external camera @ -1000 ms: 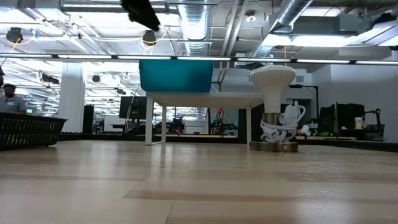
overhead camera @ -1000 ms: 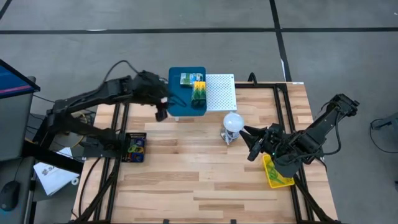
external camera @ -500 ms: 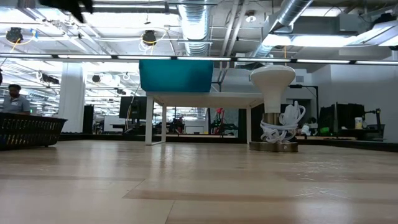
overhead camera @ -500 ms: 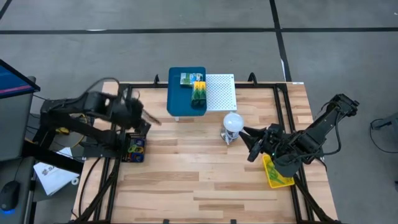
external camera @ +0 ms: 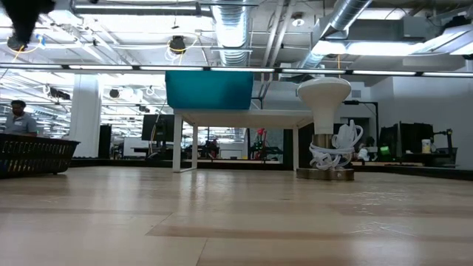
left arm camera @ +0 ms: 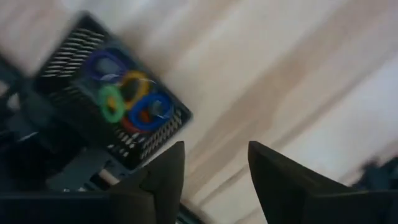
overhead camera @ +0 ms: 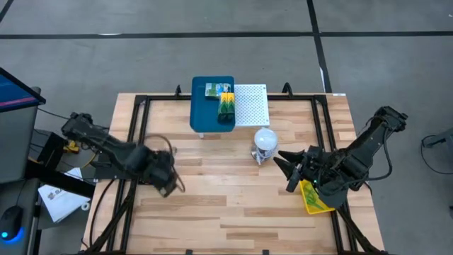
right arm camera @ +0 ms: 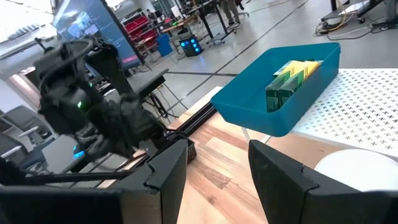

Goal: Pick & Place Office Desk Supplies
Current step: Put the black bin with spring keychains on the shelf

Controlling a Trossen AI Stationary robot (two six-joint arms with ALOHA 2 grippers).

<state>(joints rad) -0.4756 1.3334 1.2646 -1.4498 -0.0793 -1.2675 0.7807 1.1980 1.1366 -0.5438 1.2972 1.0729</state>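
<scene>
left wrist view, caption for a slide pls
Open left gripper empty above the wooden table, beside a black basket of coloured loops.

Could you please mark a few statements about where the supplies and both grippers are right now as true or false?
1. The blue tray holds a green and yellow crayon box. True.
2. The coloured loops lie loose on the wooden table. False: they sit inside a black mesh basket.
3. The left gripper grips a loop. False: its fingers stand apart with nothing between them.
4. The right gripper is near the white lamp. True.
5. The white perforated board lies beside the blue tray. True.
</scene>
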